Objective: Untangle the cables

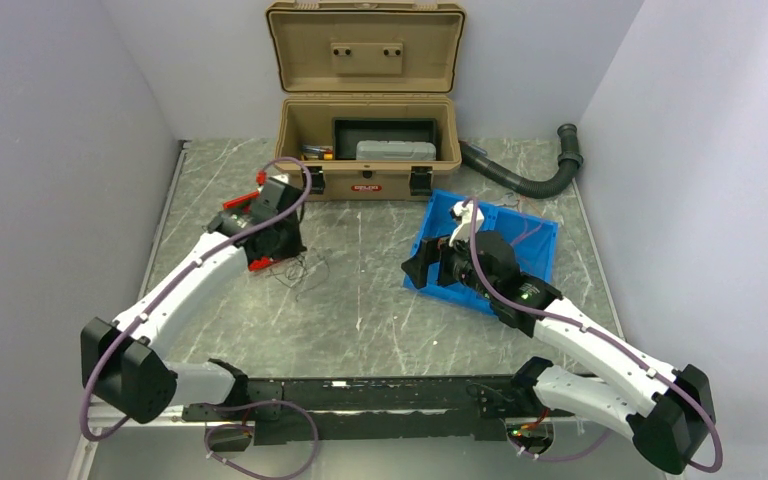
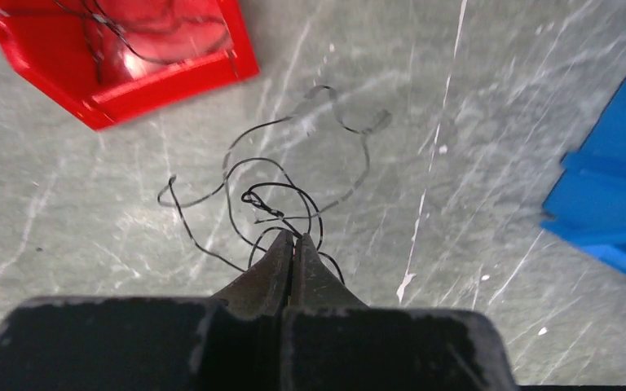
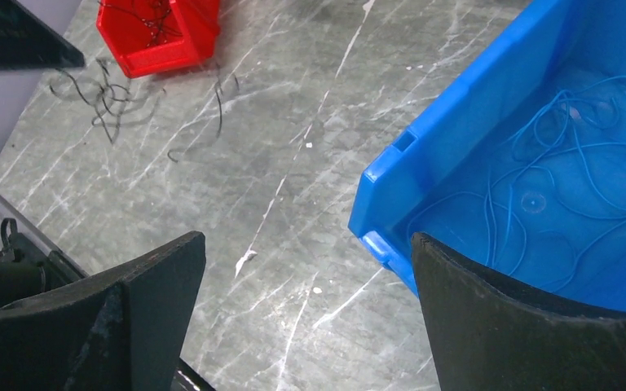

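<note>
Thin black cables (image 2: pixel 249 196) hang in a loose tangle from my left gripper above the marbled table, also seen small in the top view (image 1: pixel 300 270) and far off in the right wrist view (image 3: pixel 110 98). My left gripper (image 2: pixel 293 238) is shut with its tips in the near edge of that tangle, and black strands run out from both sides of the tips. More dark strands lie in a red bin (image 2: pixel 171 81) just beyond. Thin blue cables (image 3: pixel 570 163) lie in the blue bin (image 3: pixel 456 122). Over that bin's left edge my right gripper (image 3: pixel 306 244) is open and holds nothing.
A tan toolbox (image 1: pixel 368 150) stands open at the back with items inside. A black corrugated hose (image 1: pixel 520 180) curves behind the blue bin (image 1: pixel 535 235). The red bin (image 1: pixel 242 200) is mostly hidden under the left arm. Walls close in left and right.
</note>
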Robot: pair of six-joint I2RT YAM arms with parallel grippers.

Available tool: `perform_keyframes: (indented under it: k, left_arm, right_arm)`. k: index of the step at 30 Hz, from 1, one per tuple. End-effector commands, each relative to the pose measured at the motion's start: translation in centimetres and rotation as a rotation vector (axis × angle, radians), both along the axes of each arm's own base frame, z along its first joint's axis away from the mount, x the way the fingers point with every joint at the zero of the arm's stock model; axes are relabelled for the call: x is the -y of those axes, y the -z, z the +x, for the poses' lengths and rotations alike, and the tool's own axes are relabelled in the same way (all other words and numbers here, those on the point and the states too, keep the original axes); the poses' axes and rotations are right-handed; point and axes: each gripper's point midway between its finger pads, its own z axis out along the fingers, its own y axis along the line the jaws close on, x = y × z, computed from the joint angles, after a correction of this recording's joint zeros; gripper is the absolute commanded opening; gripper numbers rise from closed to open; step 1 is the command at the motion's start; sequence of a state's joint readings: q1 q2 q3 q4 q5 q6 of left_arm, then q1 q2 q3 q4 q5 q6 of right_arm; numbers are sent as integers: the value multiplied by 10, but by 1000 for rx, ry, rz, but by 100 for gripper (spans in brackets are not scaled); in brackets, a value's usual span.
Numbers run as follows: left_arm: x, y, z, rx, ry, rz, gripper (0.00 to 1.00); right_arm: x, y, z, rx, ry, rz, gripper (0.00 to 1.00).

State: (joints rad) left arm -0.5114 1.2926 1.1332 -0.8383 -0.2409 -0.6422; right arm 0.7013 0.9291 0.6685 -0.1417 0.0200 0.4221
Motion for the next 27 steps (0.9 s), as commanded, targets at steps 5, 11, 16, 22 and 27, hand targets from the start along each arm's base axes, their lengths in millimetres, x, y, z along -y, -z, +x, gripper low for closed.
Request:
perform_keyframes:
  k: [5,11,16,22,27]
  left_arm:
    - [-33,-77,35,166,24,-51,0]
    - [-49,-118,50,240,17,-79,0]
    - [-68,-149,61,297,-13,-65,0]
    - [-80,-193,70,385,-26,-74,0]
    - [-98,-193,89,401,-76,-72,0]
  right_arm:
    - [-2,-27,8,47,-5,20,97]
    - [-4,-28,10,44,-21,25,97]
    - [-4,-30,11,45,-23,30,97]
    - [-2,-31,11,44,-24,32,97]
    - [-2,-31,11,42,-25,40,97]
